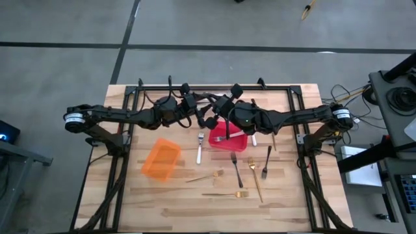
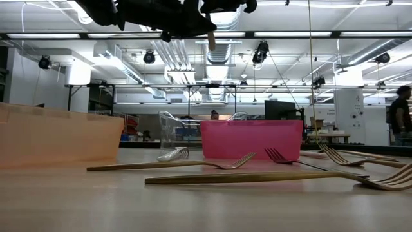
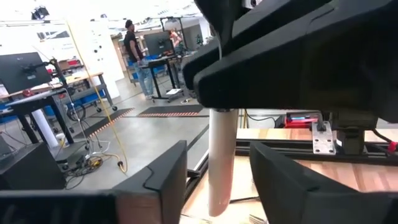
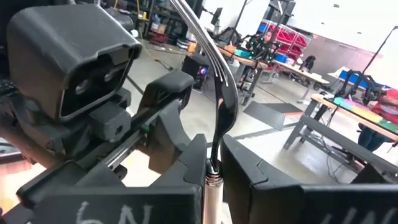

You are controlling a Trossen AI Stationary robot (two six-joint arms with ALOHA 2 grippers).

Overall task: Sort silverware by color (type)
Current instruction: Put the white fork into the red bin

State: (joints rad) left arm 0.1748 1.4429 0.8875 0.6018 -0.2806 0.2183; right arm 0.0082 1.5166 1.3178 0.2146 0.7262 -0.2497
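Note:
My two grippers meet high above the middle of the table. My right gripper (image 4: 214, 158) is shut on a utensil (image 4: 222, 106) with a metal neck and a white handle. The handle (image 3: 221, 158) hangs down between the fingers of my left gripper (image 3: 217, 186), which stands open, one finger on each side and clear of it. The handle's lower end (image 2: 211, 40) shows under the arms in the low view. Other silverware lies flat on the table: a white-handled fork (image 1: 199, 148), gold forks (image 1: 227, 194) and dark forks (image 1: 266, 162). My right gripper pinches the utensil between its two fingers where the metal neck meets the white handle (image 4: 213, 177). The fingers reach in level and lie across the utensil. It stands nearly upright, handle down, lifted well clear of the table.
A red bin (image 1: 238, 144) with a fork in it stands under the arms at mid-table. An orange bin (image 1: 161, 158) lies to its left. A clear bin (image 2: 168, 132) shows behind them in the low view. People stand in the room beyond.

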